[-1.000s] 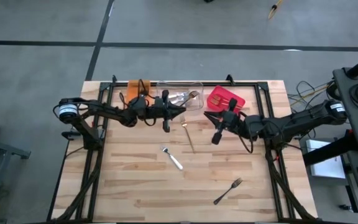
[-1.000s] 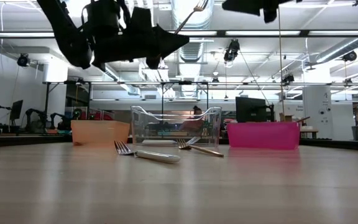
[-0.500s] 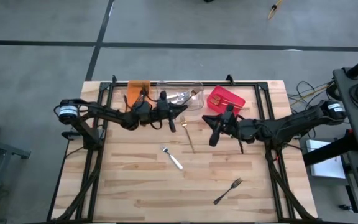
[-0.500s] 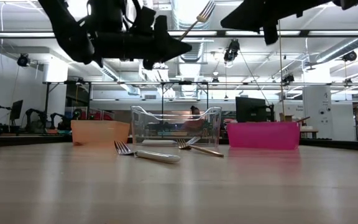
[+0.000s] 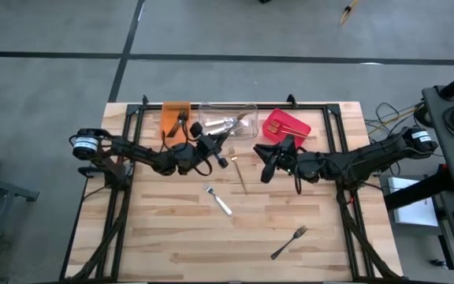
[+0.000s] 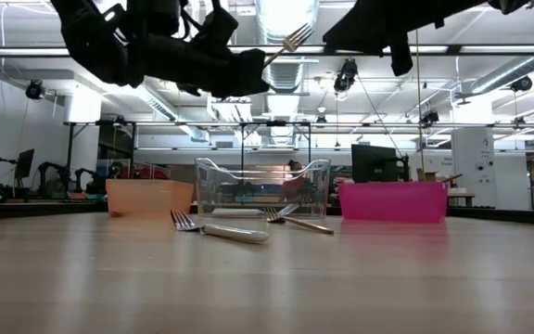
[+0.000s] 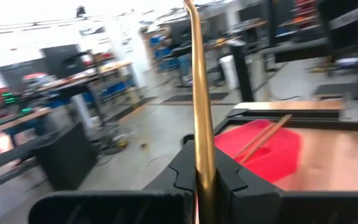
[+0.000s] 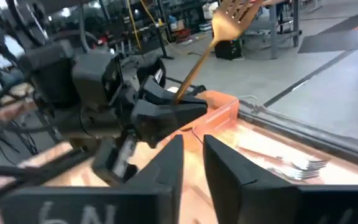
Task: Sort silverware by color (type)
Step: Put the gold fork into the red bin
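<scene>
A: What do we have in the left gripper (image 5: pixel 217 160)?

B: A gold fork (image 8: pixel 211 42), slim, with a long straight handle. Our left fingers (image 7: pixel 180 176) pinch the handle low down, and in the right wrist view the tines stick up and away from the gripper. It hangs in the air above the desk (image 5: pixel 180 229), near the middle of the high view, overlapping the clear bin.

A: And the right gripper (image 5: pixel 263 172)?

B: It hovers right of centre in the high view, near the left one but apart from it. Its fingers (image 8: pixel 166 163) are spread with a narrow gap and nothing between them.

A: Where is the rest of the silverware?

B: A second gold fork (image 5: pixel 238 171) lies on the desk between the two grippers. A silver fork (image 5: pixel 219 200) lies just below it, toward the centre. A dark fork (image 5: pixel 289 241) lies well apart in the lower right. More silver pieces sit in the clear bin (image 5: pixel 251 128), gold ones in the red bin (image 5: pixel 303 129), and a dark one in the orange bin (image 5: pixel 169 110), all along the upper edge of the desk.

A: The surface and the room?

B: The desk is pale wood planks with a black frame, on a grey floor. In the low view we see a workshop hall behind it, with ceiling lights, benches and monitors.
</scene>
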`<state>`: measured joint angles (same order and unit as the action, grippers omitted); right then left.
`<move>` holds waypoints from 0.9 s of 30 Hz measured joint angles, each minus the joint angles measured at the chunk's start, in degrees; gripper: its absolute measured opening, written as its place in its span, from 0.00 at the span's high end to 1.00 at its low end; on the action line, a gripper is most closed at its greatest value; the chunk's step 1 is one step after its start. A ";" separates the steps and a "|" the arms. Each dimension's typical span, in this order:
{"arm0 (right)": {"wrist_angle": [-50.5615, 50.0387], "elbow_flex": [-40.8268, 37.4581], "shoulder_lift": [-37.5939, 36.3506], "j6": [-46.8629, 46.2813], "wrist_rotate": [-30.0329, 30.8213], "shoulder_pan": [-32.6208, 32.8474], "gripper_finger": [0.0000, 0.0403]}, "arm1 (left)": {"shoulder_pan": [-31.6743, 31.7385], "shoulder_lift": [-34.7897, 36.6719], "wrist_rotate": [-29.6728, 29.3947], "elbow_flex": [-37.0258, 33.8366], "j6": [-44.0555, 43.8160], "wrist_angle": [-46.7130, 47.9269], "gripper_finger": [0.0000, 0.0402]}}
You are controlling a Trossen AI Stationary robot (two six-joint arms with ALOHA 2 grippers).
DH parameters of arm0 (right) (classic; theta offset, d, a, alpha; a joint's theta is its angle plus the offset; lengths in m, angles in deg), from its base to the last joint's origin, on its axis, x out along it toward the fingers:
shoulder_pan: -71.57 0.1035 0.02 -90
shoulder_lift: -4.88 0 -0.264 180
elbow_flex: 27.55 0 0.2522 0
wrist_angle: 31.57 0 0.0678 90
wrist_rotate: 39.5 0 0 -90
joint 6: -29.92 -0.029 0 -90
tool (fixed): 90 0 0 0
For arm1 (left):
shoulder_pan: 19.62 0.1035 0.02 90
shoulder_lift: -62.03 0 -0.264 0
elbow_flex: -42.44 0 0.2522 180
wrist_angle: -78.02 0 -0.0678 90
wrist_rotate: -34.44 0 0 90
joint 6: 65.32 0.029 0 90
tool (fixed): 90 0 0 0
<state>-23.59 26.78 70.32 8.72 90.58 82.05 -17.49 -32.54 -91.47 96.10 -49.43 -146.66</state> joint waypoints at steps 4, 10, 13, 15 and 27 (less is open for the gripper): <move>1.97 0.71 0.37 -2.64 0.52 -0.38 0.75 | -1.90 0.00 -8.04 0.25 0.15 -0.07 1.00; 12.35 2.71 4.34 -3.30 0.58 -2.27 0.52 | -4.54 -0.15 -14.67 1.60 0.17 0.02 1.00; 14.61 4.86 6.90 -3.22 0.69 -4.01 0.43 | -4.91 -0.59 -15.60 2.10 0.15 0.65 1.00; 14.63 6.70 8.59 -2.69 0.49 -5.14 0.39 | -4.95 -0.84 -15.78 2.10 0.03 1.12 1.00; 13.55 20.42 21.10 1.74 0.48 -8.39 0.37 | -4.93 -0.96 -16.20 2.08 -0.38 1.14 1.00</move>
<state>-10.04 47.20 91.42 10.46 91.06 73.66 -22.42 -33.50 -107.68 98.18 -49.81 -145.52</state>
